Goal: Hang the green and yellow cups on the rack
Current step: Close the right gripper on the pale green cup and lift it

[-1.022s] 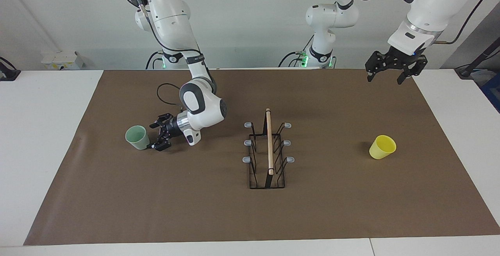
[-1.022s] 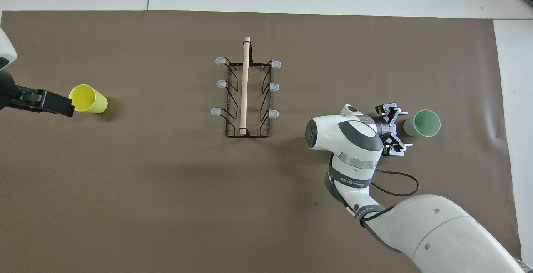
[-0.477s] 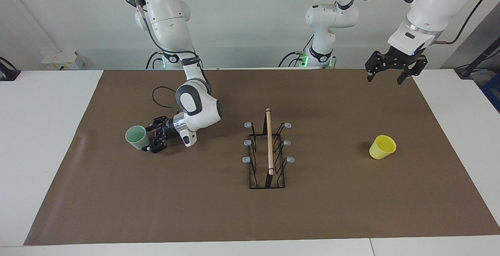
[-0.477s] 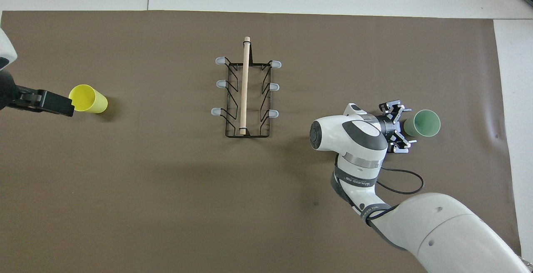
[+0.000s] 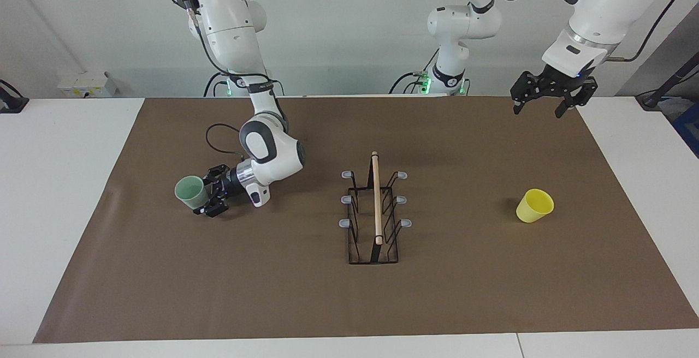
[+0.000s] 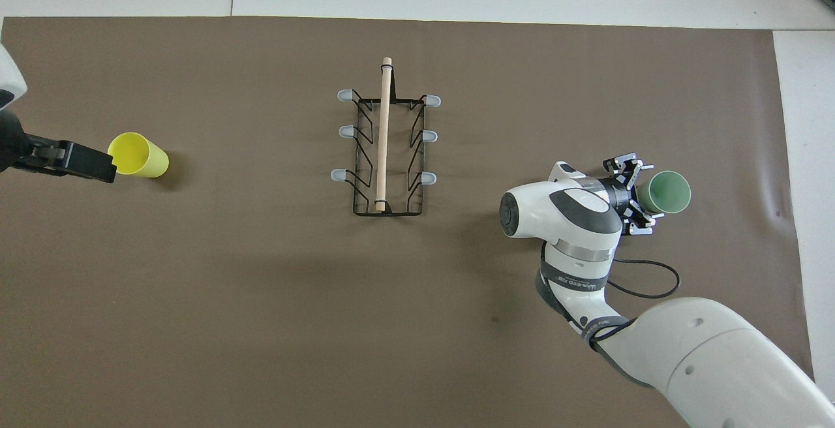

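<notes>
Since a second ago the right gripper [image 5: 209, 201] has slid along the mat toward the green cup [image 5: 191, 192], its open fingers now reaching either side of the cup's base; whether they touch it cannot be told. Nothing is gripped yet. The left gripper [image 5: 548, 97] waits open, raised over the mat's edge at the left arm's end, with the yellow cup [image 5: 534, 205] on the mat below it.

Risks, as judged: the green cup is light and stands upright, mouth up. A further push before closing could shove it or tip it over toward the mat's edge. Closing on the narrow tapered base may squeeze it out upward.

Both cups are small, handleless and tapered, one pale mint, one bright yellow. Each stands at its own end of the table, well apart from the rack [image 5: 374, 217], which stands mid-table: black wire, wooden rod on top, all six grey-tipped prongs bare.
</notes>
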